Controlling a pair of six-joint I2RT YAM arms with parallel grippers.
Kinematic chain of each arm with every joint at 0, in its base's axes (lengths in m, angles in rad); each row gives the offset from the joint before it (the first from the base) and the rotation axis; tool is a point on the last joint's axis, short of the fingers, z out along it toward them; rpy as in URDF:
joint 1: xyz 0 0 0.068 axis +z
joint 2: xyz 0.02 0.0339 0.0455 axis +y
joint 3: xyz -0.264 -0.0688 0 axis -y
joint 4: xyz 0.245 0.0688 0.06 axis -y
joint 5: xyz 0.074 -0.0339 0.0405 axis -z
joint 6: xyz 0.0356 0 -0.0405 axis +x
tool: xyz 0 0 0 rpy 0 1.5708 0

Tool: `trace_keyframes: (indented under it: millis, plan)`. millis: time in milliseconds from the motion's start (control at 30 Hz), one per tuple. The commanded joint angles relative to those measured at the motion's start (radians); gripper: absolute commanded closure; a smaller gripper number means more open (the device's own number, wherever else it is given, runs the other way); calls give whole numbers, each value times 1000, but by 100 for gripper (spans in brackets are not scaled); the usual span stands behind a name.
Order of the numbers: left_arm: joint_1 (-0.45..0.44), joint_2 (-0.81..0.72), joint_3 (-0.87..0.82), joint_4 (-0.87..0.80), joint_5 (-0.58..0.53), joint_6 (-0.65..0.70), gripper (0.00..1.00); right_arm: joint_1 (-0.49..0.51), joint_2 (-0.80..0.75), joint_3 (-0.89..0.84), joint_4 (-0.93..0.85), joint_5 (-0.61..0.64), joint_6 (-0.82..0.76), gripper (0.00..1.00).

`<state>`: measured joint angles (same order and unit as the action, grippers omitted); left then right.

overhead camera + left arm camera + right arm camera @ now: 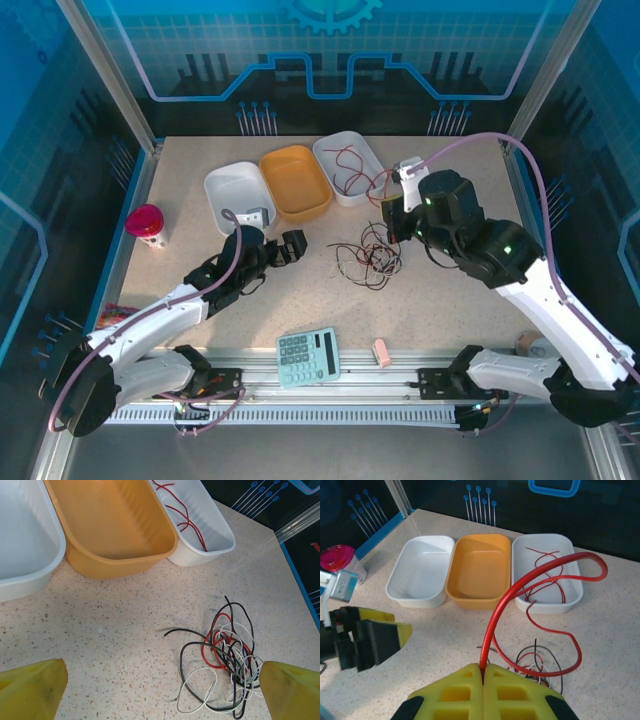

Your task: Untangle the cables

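The right end effector [483,672] is pressed together on one red cable [489,635], which arches up from its tips and loops back down toward the tangle of cables [225,655], a heap of black, red and whitish strands lying on the desk [125,620] in front of three tubs. The left end effector [160,695] hangs spread wide with nothing between its tips, near the heap's left side. More red cables [182,517] lie in the rightmost white tub [200,557], beside the orange tub [115,565].
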<state>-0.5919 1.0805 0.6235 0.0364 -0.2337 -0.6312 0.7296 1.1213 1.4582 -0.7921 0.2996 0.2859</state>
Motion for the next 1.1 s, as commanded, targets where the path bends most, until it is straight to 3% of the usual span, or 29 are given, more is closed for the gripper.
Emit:
trace_keyframes:
  millis: [0,600,1067]
  plan:
    - [6,12,-13,24,28,-24,1,-38,67,33,45,1,-55,100]
    - [6,-46,-47,-28,85,-69,1,-262,469,219,250,-130,-56,100]
    - [7,-64,-60,-46,102,-63,1,-315,774,419,320,-160,-71,100]
